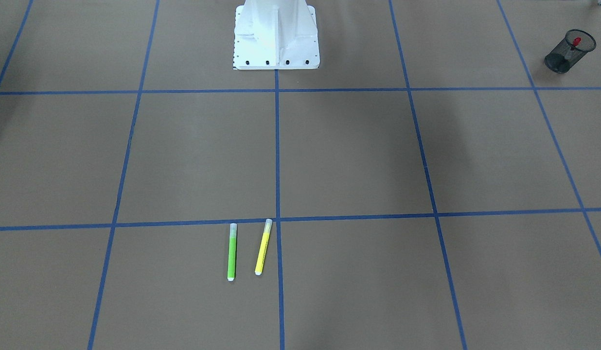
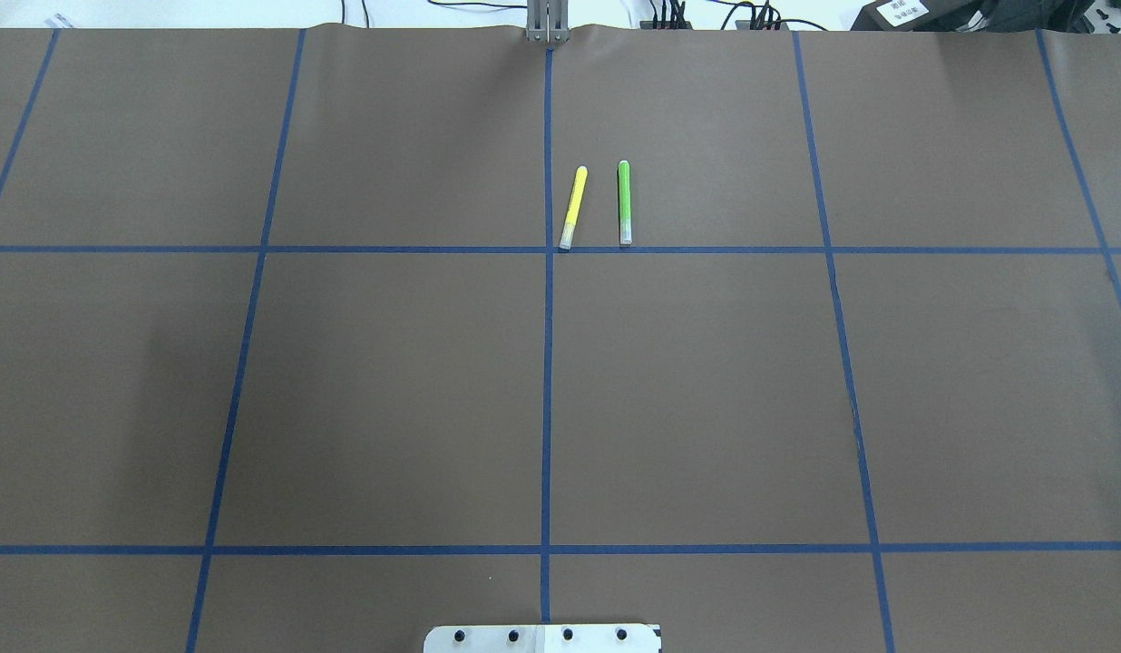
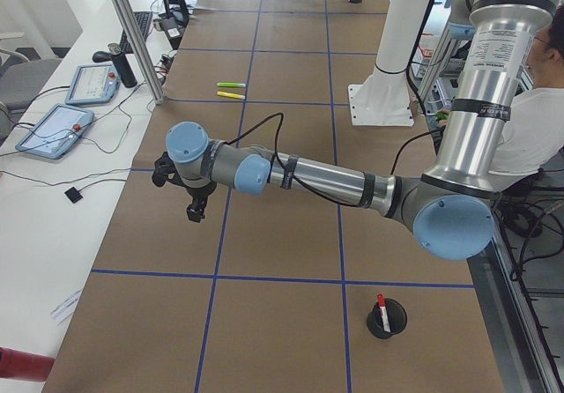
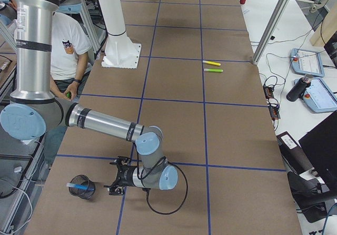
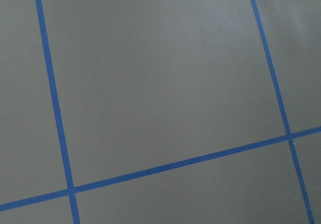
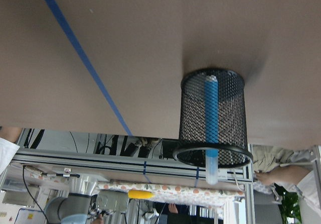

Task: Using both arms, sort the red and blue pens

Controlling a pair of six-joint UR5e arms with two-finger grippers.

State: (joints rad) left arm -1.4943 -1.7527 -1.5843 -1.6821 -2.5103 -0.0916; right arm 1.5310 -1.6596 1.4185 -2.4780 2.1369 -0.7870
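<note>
Exterior left view: the left arm (image 3: 326, 180) reaches well above the worktop (image 3: 282, 243), and I cannot tell whether its jaws are released or clenched. The red pen (image 1: 576, 41) stands in a black mesh cup (image 1: 565, 57) at the robot's left end. At the other end the blue pen (image 6: 211, 118) sits in a second mesh cup (image 6: 233, 108), with the right arm (image 4: 105, 123) just beside it; its jaws are open. The green marker (image 1: 232, 253) and yellow marker (image 1: 262, 248) lie side by side, not touching, by the centre line.
</note>
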